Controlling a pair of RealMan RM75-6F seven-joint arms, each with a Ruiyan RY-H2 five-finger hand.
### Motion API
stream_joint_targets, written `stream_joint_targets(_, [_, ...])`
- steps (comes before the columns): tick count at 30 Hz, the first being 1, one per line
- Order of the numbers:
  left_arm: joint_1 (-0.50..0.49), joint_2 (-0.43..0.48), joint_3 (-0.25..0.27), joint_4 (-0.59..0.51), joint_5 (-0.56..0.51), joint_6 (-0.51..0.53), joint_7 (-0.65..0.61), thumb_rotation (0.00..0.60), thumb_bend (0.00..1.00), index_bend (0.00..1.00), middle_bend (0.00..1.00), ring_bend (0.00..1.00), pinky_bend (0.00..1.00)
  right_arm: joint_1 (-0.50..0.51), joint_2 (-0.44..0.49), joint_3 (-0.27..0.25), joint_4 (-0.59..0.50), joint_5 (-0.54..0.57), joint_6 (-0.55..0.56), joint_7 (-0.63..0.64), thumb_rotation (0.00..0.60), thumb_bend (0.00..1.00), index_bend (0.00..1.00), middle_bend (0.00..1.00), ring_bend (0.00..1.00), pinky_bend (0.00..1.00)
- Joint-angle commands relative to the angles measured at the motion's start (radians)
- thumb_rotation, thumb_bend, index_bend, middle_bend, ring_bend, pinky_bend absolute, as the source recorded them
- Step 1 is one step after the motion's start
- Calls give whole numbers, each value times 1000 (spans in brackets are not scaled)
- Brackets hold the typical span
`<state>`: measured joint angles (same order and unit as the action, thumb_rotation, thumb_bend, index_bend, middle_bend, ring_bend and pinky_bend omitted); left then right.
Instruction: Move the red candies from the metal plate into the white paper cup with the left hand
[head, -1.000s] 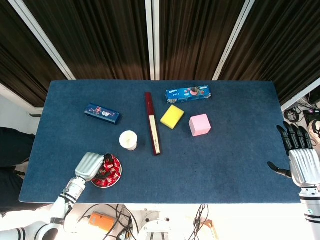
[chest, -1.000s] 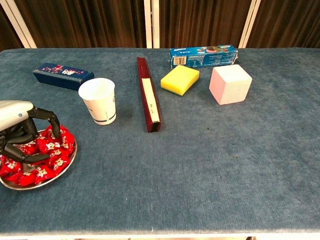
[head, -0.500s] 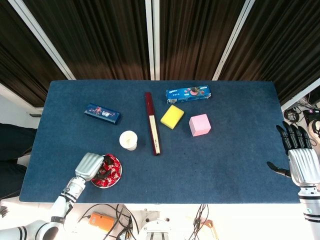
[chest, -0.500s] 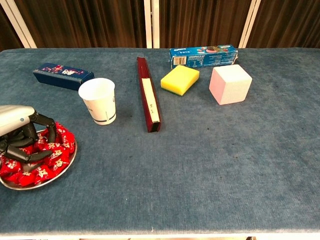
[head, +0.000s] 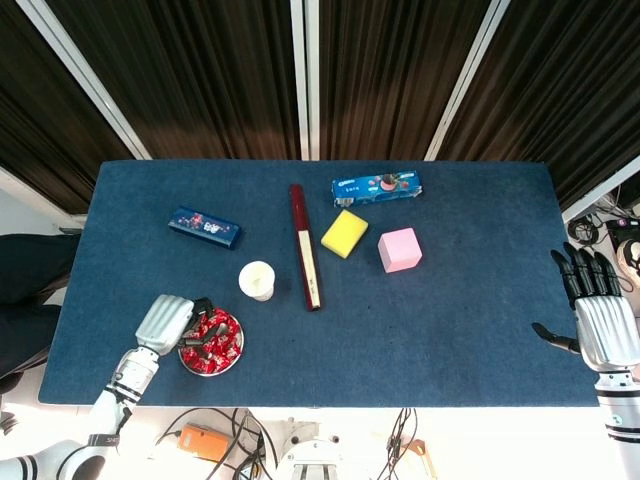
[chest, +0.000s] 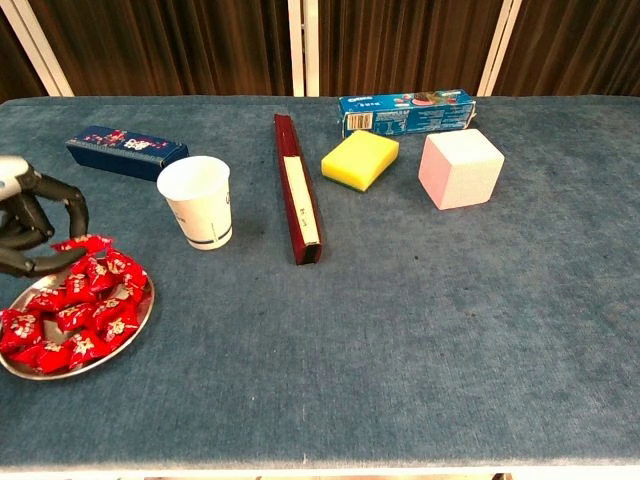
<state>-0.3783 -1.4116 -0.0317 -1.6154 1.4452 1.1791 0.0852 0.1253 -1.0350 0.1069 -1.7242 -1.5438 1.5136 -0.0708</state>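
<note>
Red candies (chest: 75, 310) heaped; dark red box (chest: 296, 190) flanks white paper cup (chest: 197, 201).

table (head: 480, 300), blue cloth | metal plate (chest: 120, 350) | white paper cup (chest: 197, 202) | boxes | pink cube (chest: 460, 168)

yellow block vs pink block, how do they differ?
Colour: the yellow block is bright yellow, the pink block pale pink. Shape: the yellow block is flat and low, the pink block a taller cube. Place: in the chest view the yellow block lies to the left of the pink block, nearer the long dark red box. Both rest on the blue table, apart from each other and untouched by either hand.
</note>
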Motion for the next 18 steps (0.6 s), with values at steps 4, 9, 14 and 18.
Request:
stream_joint_targets(4, [-87, -8, -109, -15, 9, -19, -42, 522, 365, 598, 970, 880, 748, -8, 4, -2, -4, -4, 13, 0, 600, 164, 0, 33, 0, 0])
stream_joint_targets(9, [-177, -60, -172, 31, -33, -93, -17, 521, 355, 598, 970, 881, 748, -16, 7, -4, -2, 0, 20, 7, 600, 164, 0, 34, 0, 0])
stream_joint_targets(14, [-233, -80, -189, 69, -112, -178, 37, 523, 345, 574, 970, 879, 748, -20, 5, -5, 5, 8, 20, 16, 600, 165, 0, 34, 0, 0])
stream_joint_targets(18, [-250, -81, -183, 72, -165, -213, 76, 523, 260, 483, 969, 875, 748, -19, 1, -4, 10, 10, 17, 20, 600, 164, 0, 34, 0, 0])
